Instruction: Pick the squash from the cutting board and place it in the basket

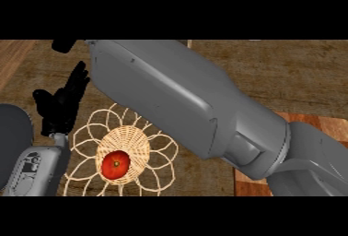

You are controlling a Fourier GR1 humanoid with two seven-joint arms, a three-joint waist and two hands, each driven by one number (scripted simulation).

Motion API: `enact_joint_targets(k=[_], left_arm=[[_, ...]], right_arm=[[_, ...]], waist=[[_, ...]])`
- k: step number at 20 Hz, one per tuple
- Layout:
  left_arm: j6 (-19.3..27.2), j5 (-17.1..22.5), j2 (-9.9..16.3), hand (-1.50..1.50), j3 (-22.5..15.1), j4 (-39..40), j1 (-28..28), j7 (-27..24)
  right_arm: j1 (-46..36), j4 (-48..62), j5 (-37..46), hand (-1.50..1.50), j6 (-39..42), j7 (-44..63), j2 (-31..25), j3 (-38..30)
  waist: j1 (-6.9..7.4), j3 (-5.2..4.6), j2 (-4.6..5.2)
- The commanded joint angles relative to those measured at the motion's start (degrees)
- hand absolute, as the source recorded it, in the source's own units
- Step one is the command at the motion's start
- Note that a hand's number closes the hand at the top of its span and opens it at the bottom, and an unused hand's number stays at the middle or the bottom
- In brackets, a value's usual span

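The wicker basket with looping wire petals stands on the counter at lower left. The round red squash lies in its woven middle. My right forearm crosses the view from lower right to upper left, above the basket's right side. Only a black scrap of my right hand shows at the top left edge. My left hand stands open, fingers up, just left of and behind the basket. The wooden cutting board lies at the right, mostly hidden by the right arm.
The counter is rough and brown, with lighter wood at its far left edge. A grey rounded shape sits at the left edge beside my left forearm.
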Motion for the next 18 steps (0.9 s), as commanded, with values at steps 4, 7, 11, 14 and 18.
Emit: enact_joint_targets(k=[4, 7, 11, 14, 18], left_arm=[[-0.78, 0.83, 0.59, 0.00, 0.93, -1.10, 1.47, -0.49], [-0.35, -0.03, 0.61, 0.00, 0.44, -0.17, 1.19, 0.56], [0.43, -0.10, 0.30, 0.00, 0.89, -0.48, 0.56, 0.25], [-0.65, 0.38, 0.90, 0.00, 1.01, -0.96, 1.07, 0.25], [-0.24, 0.31, 0.38, 0.00, 0.76, -1.37, -0.64, 1.49]], right_arm=[[2.28, 4.23, -5.86, 1.50, -0.24, -9.96, 0.00, -3.21], [-1.21, 9.14, 6.64, 1.50, 10.96, -10.48, -0.34, 12.00], [-3.55, 11.74, 10.86, 1.50, 13.83, -16.82, -0.01, 15.58], [-6.26, 14.10, 12.92, 1.50, 14.80, -16.99, -0.01, 17.36], [-6.31, 16.68, 12.88, 1.50, 14.31, -18.19, -0.01, 16.96]], waist=[[0.05, 0.07, 0.05], [-1.37, -0.49, -0.60], [-1.79, 0.00, -0.22], [-0.93, 0.00, -0.27], [0.01, -0.02, 0.18]])
